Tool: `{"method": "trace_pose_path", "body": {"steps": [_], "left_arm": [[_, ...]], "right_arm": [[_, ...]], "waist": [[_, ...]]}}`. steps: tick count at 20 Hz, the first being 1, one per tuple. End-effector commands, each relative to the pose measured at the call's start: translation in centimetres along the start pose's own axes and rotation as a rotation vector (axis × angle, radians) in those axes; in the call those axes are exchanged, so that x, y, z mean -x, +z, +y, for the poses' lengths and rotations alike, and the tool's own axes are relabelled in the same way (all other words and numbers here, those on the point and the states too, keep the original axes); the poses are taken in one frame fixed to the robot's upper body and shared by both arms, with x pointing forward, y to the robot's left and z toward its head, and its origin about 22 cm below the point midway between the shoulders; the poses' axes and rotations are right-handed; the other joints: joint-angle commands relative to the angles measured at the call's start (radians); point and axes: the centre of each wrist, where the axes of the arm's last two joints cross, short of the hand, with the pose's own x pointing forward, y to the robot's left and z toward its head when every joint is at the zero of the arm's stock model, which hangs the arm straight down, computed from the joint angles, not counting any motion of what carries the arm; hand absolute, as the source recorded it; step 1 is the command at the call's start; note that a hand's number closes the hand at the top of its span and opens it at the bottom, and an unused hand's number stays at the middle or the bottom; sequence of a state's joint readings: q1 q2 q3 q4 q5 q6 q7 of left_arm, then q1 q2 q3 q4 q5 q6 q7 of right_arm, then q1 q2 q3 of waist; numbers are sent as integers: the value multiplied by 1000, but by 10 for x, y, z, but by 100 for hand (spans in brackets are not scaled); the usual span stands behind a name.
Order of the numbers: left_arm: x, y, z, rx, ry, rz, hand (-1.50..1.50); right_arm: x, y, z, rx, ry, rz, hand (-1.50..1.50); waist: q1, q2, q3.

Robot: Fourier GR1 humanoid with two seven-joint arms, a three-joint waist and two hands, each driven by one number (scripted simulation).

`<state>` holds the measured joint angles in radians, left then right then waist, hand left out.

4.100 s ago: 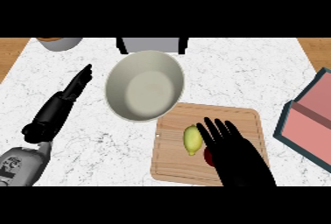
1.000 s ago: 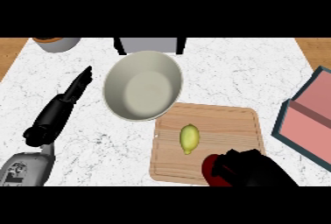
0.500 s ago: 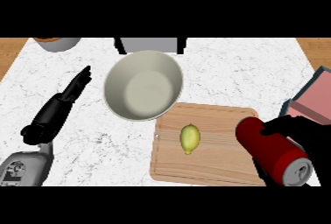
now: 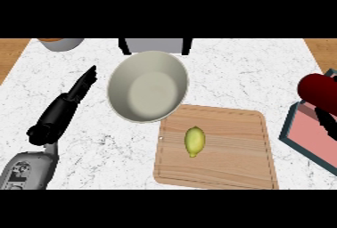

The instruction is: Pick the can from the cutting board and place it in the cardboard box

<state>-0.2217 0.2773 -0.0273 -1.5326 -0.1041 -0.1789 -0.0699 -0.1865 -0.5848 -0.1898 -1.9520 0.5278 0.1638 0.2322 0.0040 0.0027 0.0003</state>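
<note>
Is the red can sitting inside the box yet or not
Not yet. The red can is at the view's right edge, over the left rim of the cardboard box, off the cutting board. What holds it is hidden.

A dark red cylindrical can (image 4: 318, 90) is held over the pink-lined cardboard box (image 4: 306, 138) by the right hand (image 4: 326, 122); the left hand (image 4: 64, 107) is laid open on the counter.

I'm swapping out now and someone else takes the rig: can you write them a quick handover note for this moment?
Left hand: open, resting on the counter left of the bowl.
Right hand: shut on the red can, mostly hidden at the right edge.
Can is off the cutting board, held over the cardboard box. A lemon lies on the board.
Done: pick and carry.
Left: lower the can into the box and release.
</note>
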Motion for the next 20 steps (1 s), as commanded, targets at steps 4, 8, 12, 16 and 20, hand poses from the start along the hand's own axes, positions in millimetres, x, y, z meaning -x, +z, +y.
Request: {"method": "trace_pose_path", "body": {"steps": [4,8,12,16,20], "left_arm": [[2,9,-4,3,1,-13,0],[-4,-5,-4,7,-1,-12,0],[-12,-2,4,8,3,-26,0],[2,5,-7,29,2,-9,0],[2,-6,-5,1,8,-3,0]], "right_arm": [[68,-17,3,-236,141,115,150],[99,-39,-12,-396,142,175,150],[122,-44,-13,-514,163,166,150],[148,-42,4,-637,225,240,150],[174,-39,-14,-712,114,111,-150]], "waist": [[9,2,0],[14,5,0],[15,2,0],[17,4,0],[11,4,1]]}}
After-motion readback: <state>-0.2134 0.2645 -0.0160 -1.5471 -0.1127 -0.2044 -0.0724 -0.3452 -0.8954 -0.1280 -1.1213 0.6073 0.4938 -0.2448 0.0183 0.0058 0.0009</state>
